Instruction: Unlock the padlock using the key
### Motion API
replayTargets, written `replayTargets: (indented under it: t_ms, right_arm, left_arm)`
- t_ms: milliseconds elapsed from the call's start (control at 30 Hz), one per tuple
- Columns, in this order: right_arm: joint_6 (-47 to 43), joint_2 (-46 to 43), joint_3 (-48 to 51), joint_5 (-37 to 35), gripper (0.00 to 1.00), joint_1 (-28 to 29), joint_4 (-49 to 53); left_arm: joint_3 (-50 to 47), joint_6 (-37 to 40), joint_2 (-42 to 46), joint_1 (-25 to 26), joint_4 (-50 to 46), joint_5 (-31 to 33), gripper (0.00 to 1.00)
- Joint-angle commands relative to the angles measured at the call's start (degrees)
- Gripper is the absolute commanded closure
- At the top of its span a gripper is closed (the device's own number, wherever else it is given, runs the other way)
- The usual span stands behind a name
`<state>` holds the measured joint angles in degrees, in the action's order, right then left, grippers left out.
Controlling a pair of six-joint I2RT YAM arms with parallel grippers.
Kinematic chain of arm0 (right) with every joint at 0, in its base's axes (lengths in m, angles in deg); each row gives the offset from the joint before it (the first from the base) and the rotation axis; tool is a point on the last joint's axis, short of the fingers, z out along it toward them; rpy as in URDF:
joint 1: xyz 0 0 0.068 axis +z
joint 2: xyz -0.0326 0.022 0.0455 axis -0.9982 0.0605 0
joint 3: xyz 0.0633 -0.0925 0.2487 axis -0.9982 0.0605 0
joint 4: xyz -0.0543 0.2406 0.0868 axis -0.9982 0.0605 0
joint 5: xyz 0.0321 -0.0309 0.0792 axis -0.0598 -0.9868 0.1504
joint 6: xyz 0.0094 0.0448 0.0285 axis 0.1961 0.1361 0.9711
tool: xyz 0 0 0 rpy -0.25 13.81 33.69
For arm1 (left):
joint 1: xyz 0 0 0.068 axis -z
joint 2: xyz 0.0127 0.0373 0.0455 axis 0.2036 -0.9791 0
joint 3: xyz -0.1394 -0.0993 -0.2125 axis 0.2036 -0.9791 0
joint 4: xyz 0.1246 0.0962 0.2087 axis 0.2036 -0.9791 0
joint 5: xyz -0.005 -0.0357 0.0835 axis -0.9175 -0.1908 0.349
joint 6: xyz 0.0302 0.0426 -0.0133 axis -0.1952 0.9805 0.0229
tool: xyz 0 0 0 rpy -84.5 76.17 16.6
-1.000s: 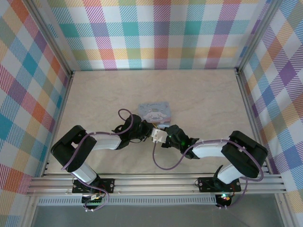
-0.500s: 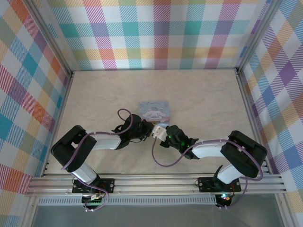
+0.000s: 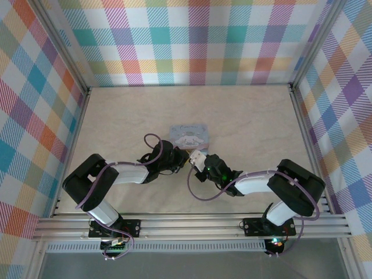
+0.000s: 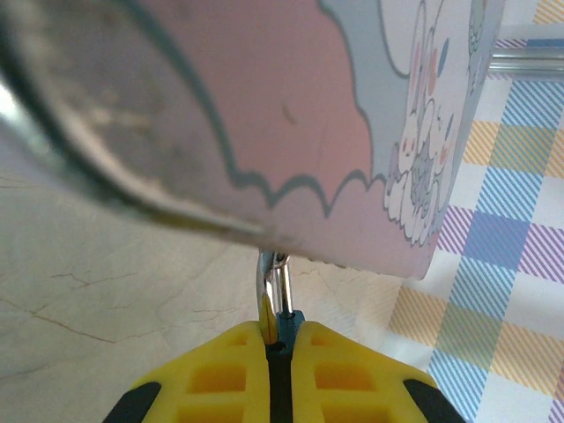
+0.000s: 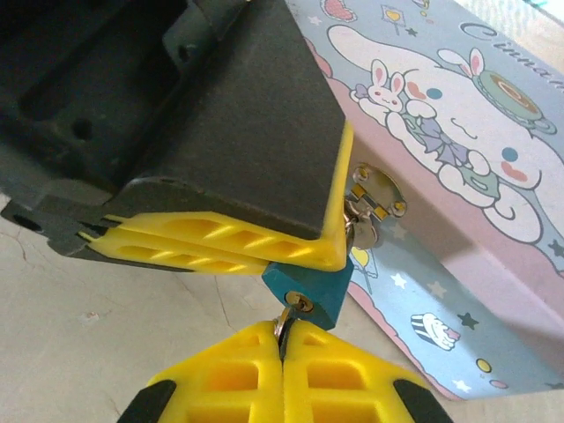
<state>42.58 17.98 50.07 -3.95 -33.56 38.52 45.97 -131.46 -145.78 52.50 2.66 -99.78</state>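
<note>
Near the middle of the table, note padlock clenched in left gripper, key seated in its keyhole and pinched in right gripper, shackle through hasp of tin; judge insertion done, turning and shackle release outstanding.

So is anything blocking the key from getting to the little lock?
No, nothing visible. The key, pinched in the right gripper, sits right at the padlock keyhole, while the left gripper clamps it.
</note>
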Motion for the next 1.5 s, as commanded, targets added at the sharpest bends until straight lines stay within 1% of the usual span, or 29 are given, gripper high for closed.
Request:
replayTargets:
  t_ms: [0, 100, 333, 433, 567, 1000, 1100, 1267, 1400, 1467]
  right_arm:
    - [7.89, 1.44, 0.81, 0.79, 1.0, 0.04, -7.65]
    - [10.56, 2.36, 1.66, 0.86, 1.0, 0.03, -9.67]
    - [13.32, 4.36, 1.58, 1.84, 1.0, 0.03, -10.01]
    - [13.58, 4.81, 1.59, 1.54, 1.0, 0.03, -9.94]
    - [13.97, 5.59, 1.76, 1.2, 1.0, 0.03, -10.09]
    - [14.48, 5.65, 2.37, 1.18, 1.0, 0.07, -10.33]
    - [15.02, 5.56, 2.64, 1.18, 1.0, 0.07, -10.45]
    - [16.5, 5.32, 2.81, 1.58, 1.0, 0.07, -10.72]
    - [18.29, 5.38, 2.99, 1.82, 1.0, 0.08, -10.96]
    - [19.58, 5.22, 3.03, 2.25, 1.0, 0.03, -10.99]
  left_arm:
    - [0.7, 0.54, -0.85, 0.69, 1.19, -2.69, 1.0]
    - [0.7, 0.51, -1.49, 0.67, 1.53, -2.62, 1.0]
    - [0.45, 0.65, -2.12, 0.73, 2.23, -2.44, 1.0]
    - [0.18, 1.04, -2.04, 0.68, 2.02, -1.93, 0.94]
    - [0.17, 1.35, -1.99, 0.71, 1.27, -1.3, 0.83]
    - [0.0, 1.64, -1.78, 0.73, 1.11, -0.5, 0.67]
    - [0.0, 2.06, -1.01, 0.7, 0.84, -0.31, 0.64]
    - [0.95, 4.34, 1.35, 0.6, -1.76, -0.53, 0.53]
    - [1.07, 6.16, 4.33, 0.45, -4.93, 0.43, 0.42]
    - [1.05, 6.96, 5.81, 0.06, -6.6, 0.77, 0.39]
